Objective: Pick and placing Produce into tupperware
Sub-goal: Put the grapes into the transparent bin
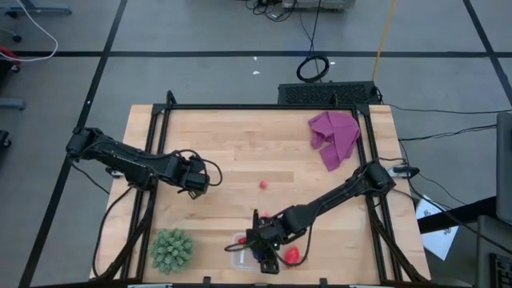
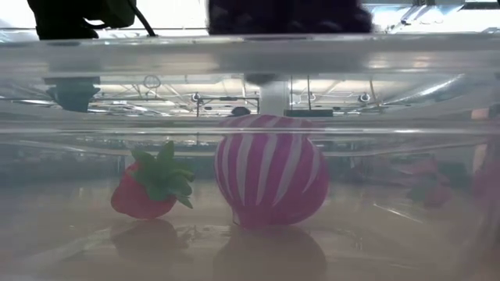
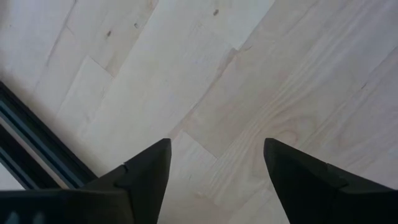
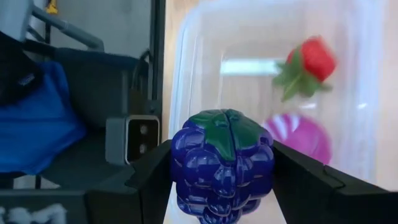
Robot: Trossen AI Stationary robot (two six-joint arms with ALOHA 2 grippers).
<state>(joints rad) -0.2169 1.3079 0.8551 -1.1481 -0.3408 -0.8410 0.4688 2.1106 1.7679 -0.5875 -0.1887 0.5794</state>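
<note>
I have the right gripper point(image 4: 222, 180) pinching the grape bunch point(image 4: 222, 163) just over the tupperware point(image 4: 261, 37) so it drops beside the strawberry point(image 4: 308, 65) and magenta ball point(image 4: 298, 138) (left gripper point(image 3: 217, 168) waits spread over bare table point(image 3: 261, 74)).

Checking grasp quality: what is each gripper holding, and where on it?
The right gripper clamps the grape bunch by its sides. The left gripper holds nothing.
</note>
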